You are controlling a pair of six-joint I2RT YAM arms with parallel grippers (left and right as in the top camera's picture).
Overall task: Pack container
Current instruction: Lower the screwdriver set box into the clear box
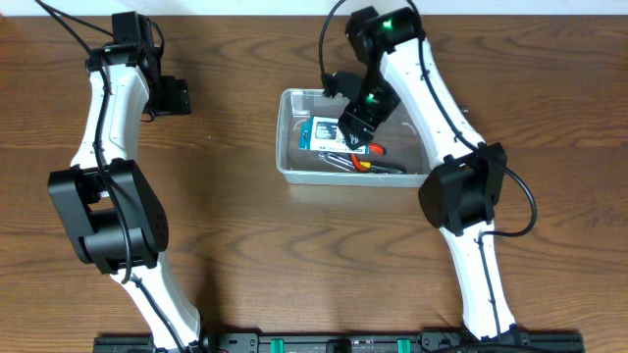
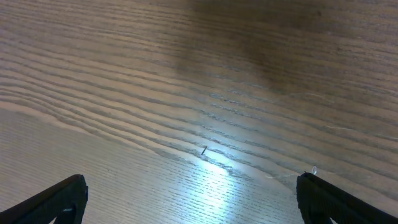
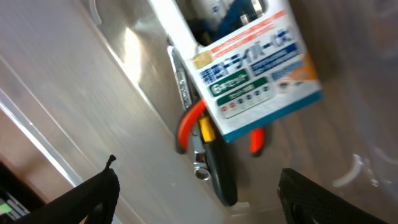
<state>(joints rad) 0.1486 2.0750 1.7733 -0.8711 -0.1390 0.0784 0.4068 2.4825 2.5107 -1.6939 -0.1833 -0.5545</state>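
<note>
The container (image 1: 291,169) is a clear plastic tub in the middle of the table. Inside lie a blue-and-white box (image 1: 323,132), red-handled pliers (image 1: 370,151) and dark metal tools (image 1: 388,169). My right gripper (image 1: 355,120) hangs over the tub's middle, open, with nothing between its fingers. In the right wrist view the box (image 3: 255,68) rests on the pliers (image 3: 185,127) and a black-handled tool (image 3: 222,171) on the container's floor (image 3: 112,99), beyond my right gripper (image 3: 199,199). My left gripper (image 1: 177,96) is open at the far left over bare wood, its jaws wide apart (image 2: 193,199).
The wooden table (image 1: 235,255) surrounds the tub. The right arm's forearm (image 1: 432,108) crosses above the tub's right end. The arm bases (image 1: 334,343) line the table's front edge.
</note>
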